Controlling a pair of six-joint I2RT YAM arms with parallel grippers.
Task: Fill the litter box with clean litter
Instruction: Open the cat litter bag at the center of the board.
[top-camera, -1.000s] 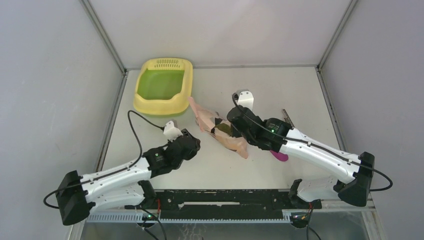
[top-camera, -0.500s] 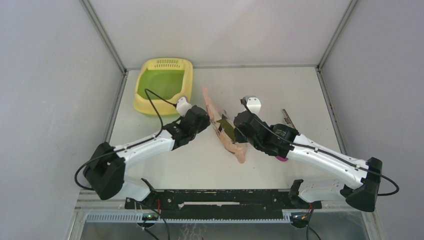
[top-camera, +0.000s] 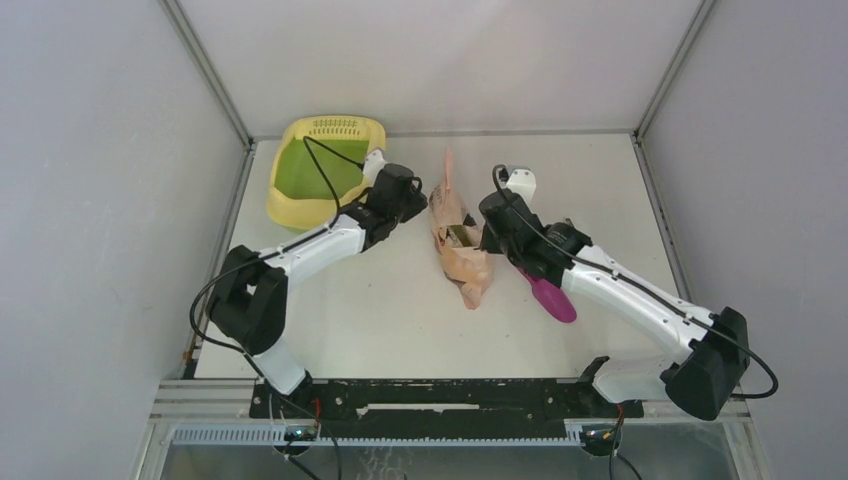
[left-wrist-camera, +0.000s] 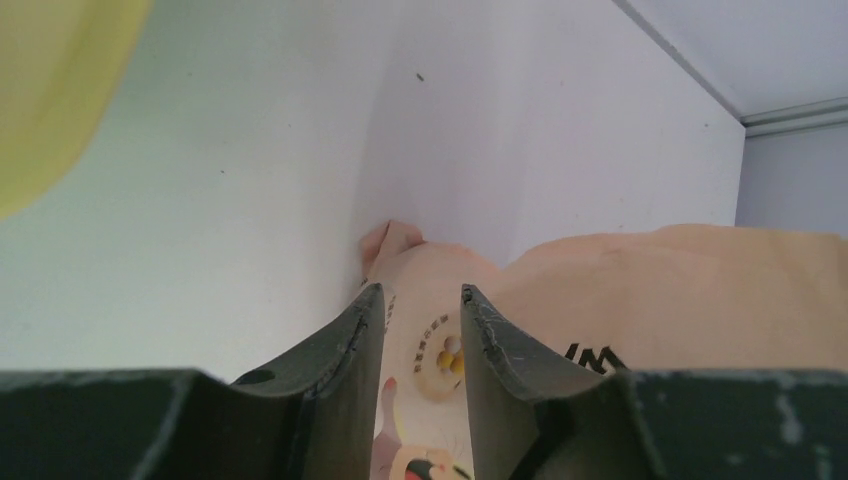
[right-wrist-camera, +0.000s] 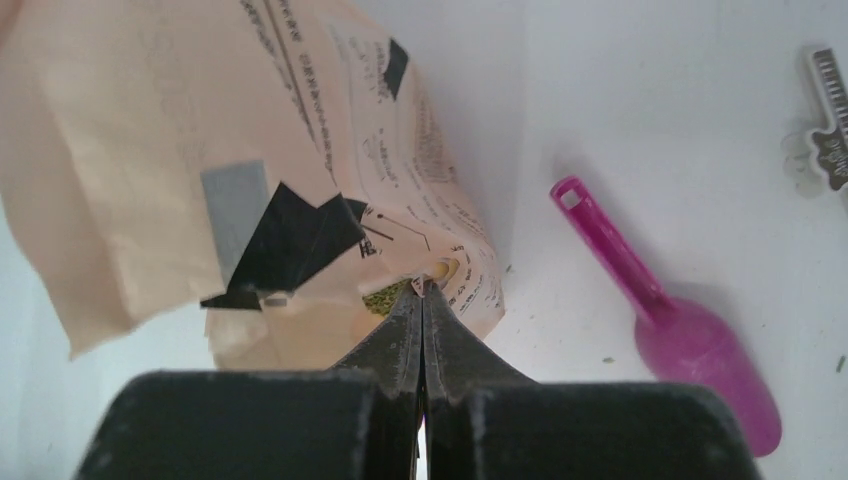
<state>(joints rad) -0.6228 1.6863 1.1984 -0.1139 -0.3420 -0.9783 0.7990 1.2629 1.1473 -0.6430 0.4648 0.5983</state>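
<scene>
Litter box sits at far left corner of table, floor bare, nothing poured yet. Right gripper pinched tight on bag edge, litter peeking there. Left gripper jaws apart at bag, no clamp seen. Carrying and pouring all left.

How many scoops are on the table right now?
1. The magenta scoop lies on the table just right of the peach bag, beside the right arm. Another could be hidden under the bag.
</scene>
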